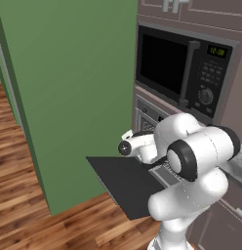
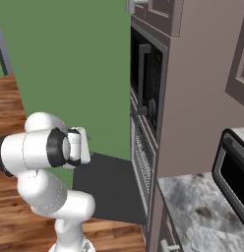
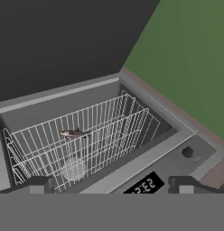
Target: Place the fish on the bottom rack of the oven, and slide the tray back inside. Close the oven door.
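The small brownish fish [image 3: 74, 133] lies on the silver wire-grid bottom rack [image 3: 86, 144] inside the grey steel oven [image 3: 145, 158]. The two-finger gripper [image 3: 111, 184] hangs open, empty. The flat black oven door [image 1: 125, 188] hangs open, not yet shut.

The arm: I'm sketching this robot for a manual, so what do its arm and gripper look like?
The arm is made of glossy white rounded segments with black bands at the joints and a dark end cap. The gripper has two small dark blocky fingertips. No cables or markings are visible.
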